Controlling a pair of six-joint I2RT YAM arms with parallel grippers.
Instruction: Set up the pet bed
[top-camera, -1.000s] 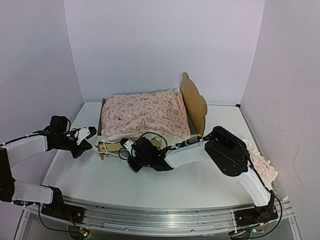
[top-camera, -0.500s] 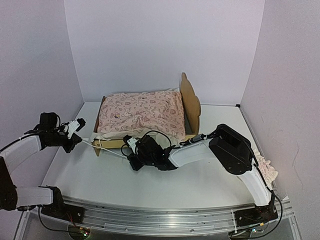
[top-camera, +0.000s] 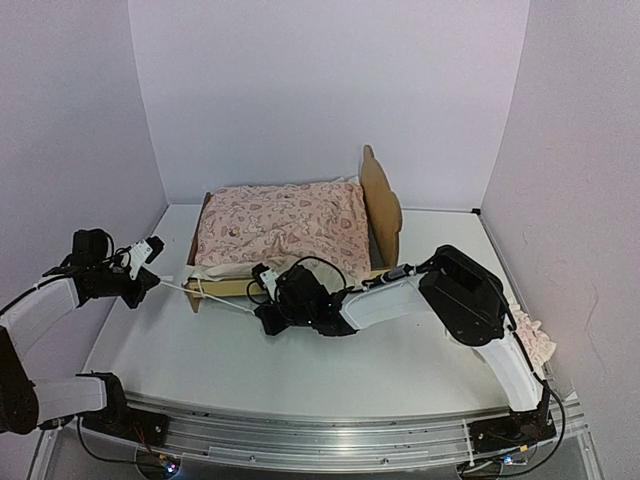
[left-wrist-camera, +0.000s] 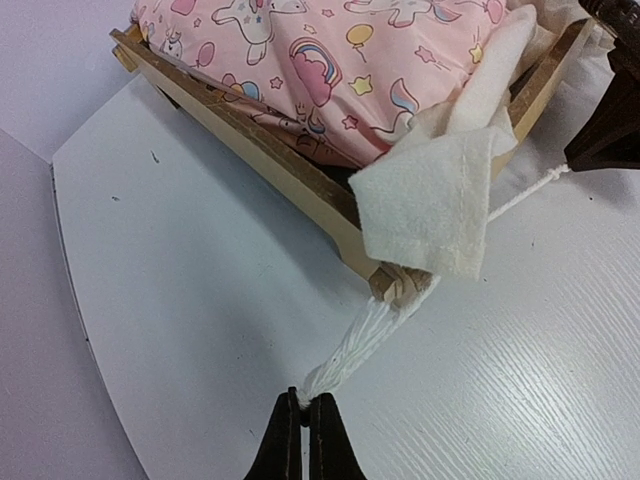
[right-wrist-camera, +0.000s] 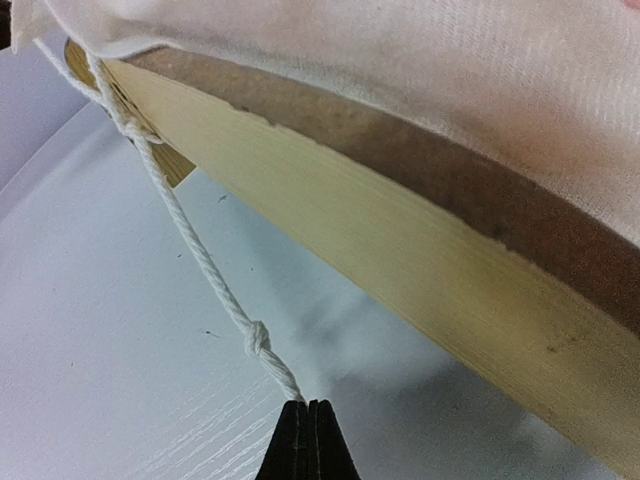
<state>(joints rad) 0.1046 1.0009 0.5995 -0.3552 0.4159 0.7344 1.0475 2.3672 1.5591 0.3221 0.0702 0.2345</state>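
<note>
The pet bed stands at the far middle of the table. Its long axis runs left to right, with the headboard toward the right edge. A pink quilt covers it. A cord is looped on the near foot corner post. Left gripper and right gripper: jaws together, each clamped on a cord end. Step in hand, probably: tying down. The next move calls for an even pull that does not drag the frame.

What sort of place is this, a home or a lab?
Likely a robot test booth: plain walls box in a white table holding a pet bed, and two robot arms are bolted to a metal rail.
</note>
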